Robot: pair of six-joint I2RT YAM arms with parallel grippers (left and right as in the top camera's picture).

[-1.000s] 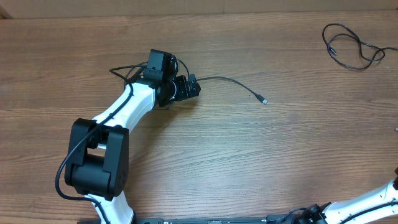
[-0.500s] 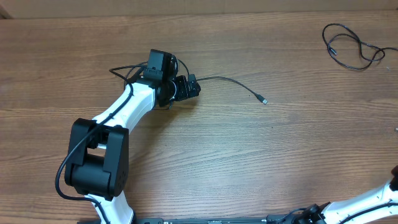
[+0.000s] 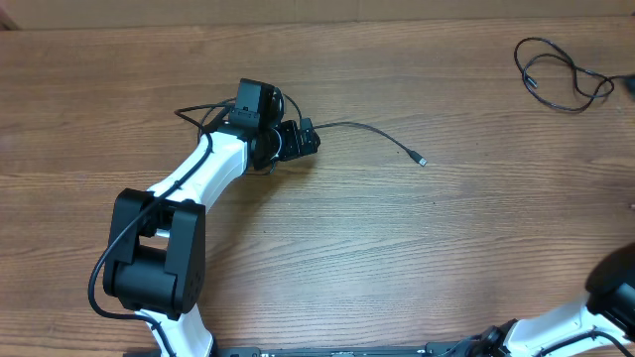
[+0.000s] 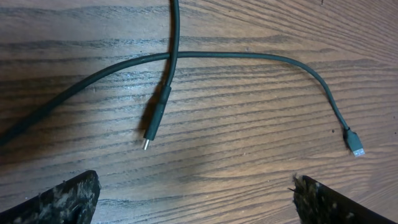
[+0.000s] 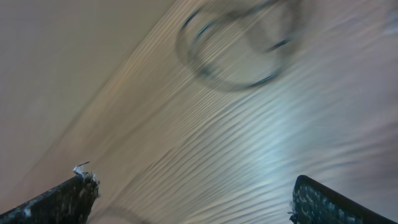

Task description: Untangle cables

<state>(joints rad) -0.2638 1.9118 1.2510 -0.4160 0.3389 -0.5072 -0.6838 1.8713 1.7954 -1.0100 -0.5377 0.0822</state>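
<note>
Black cable (image 3: 369, 126) well apart from coiled cable (image 3: 575, 69)

Two thin black cables, well apart on the worktop (image 3: 397, 258).
First cable (image 3: 369, 127): loose, flat mid-worktop, small plug (image 3: 422, 161) at its right end; up close, a plug-tipped strand (image 4: 163, 99) crosses it. Second cable (image 3: 578, 71): loosely looped, far right corner.
</note>
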